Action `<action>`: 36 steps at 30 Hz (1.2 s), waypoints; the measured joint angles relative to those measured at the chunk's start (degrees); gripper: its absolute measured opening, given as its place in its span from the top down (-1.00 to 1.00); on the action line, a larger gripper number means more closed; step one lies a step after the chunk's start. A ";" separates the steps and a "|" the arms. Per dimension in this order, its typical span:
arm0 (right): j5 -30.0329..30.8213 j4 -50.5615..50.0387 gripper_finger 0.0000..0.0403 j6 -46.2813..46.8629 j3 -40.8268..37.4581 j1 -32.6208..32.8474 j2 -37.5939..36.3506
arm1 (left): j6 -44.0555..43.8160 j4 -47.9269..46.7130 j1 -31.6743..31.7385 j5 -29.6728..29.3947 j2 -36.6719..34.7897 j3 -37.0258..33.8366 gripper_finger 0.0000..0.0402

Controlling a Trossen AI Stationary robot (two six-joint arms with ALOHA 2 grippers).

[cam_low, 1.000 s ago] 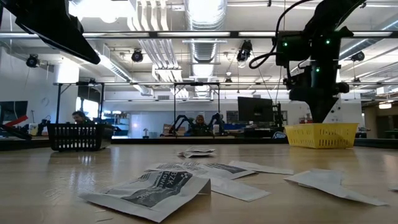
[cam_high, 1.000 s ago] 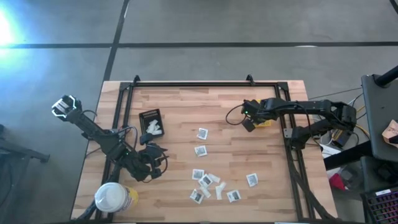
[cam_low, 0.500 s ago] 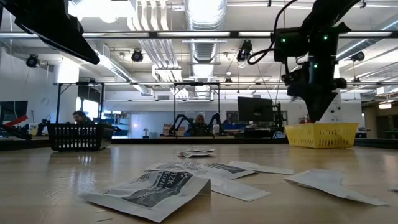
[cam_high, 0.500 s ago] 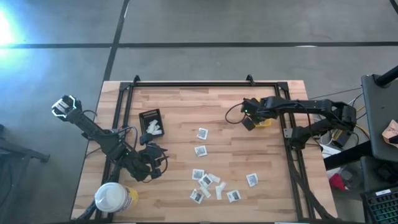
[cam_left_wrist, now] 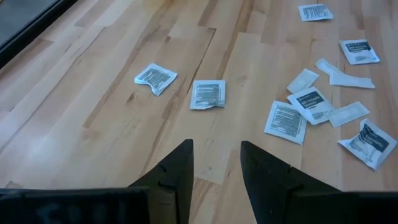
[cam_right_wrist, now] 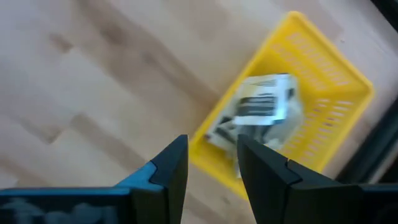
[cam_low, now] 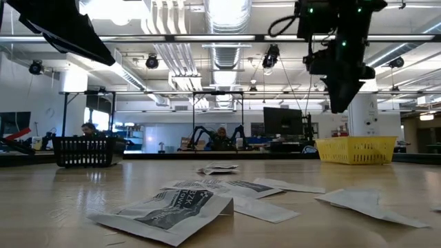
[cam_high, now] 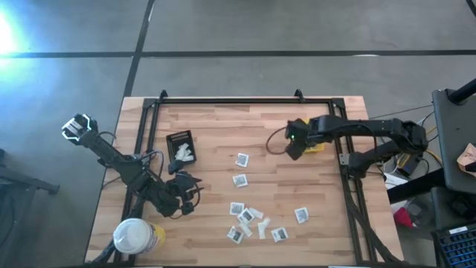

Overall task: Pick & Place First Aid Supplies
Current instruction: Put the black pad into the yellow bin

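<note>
Packets [cam_high: 247, 216] of first aid supplies lie scattered on the wooden table [cam_high: 297, 186]: flat white squares with dark printed centres, plus a few narrow pale strips. More white packets [cam_right_wrist: 264, 106] sit in the yellow bin [cam_right_wrist: 323, 93] below the right gripper [cam_high: 294, 147], whose jaws stand apart and empty. The left gripper [cam_high: 187, 201] hovers near the loose packets, jaws apart, holding nothing. In the right wrist view the bin's packets are blurred, their print unreadable.
</note>
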 joint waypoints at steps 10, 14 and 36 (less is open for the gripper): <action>1.85 0.95 0.42 9.28 0.28 14.89 0.00 | 2.86 0.01 0.45 -0.38 0.00 0.00 0.26; 5.02 1.47 0.45 14.72 0.28 20.68 0.00 | 4.42 0.01 1.48 -0.40 0.00 0.00 0.12; 10.46 25.51 0.59 10.08 -0.36 35.68 0.00 | 17.99 16.95 5.13 4.65 4.16 0.05 0.02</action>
